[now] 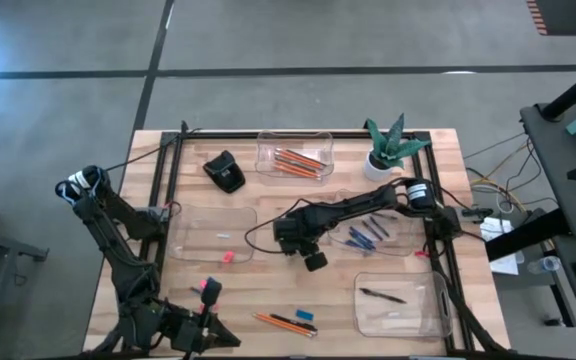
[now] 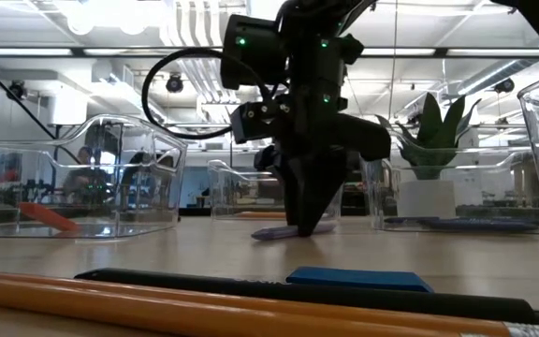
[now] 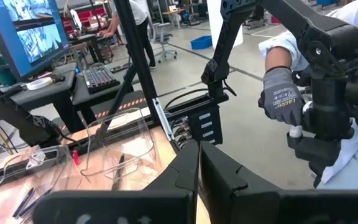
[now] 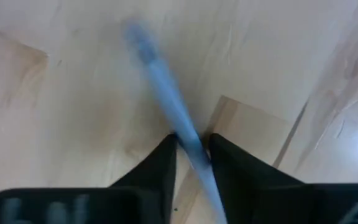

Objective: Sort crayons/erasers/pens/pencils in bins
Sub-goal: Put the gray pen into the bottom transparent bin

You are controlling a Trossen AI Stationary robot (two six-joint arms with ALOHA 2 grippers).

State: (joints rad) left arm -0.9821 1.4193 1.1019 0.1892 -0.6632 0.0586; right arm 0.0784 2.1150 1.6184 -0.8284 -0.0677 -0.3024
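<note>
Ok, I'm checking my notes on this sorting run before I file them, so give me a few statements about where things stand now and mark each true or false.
1. The right gripper has its fingers on either side of a light blue pen lying on the table. True.
2. The bin at the table's far edge holds pink erasers. False: it holds orange pencils.
3. The left gripper is reaching into a bin. False: it waits shut at the near edge of the table, over no bin.
4. A pink eraser lies loose on the wood outside the bins. True.
5. The plant pot stands at the near edge. False: it stands at the far edge, beside the pencil bin.
</note>
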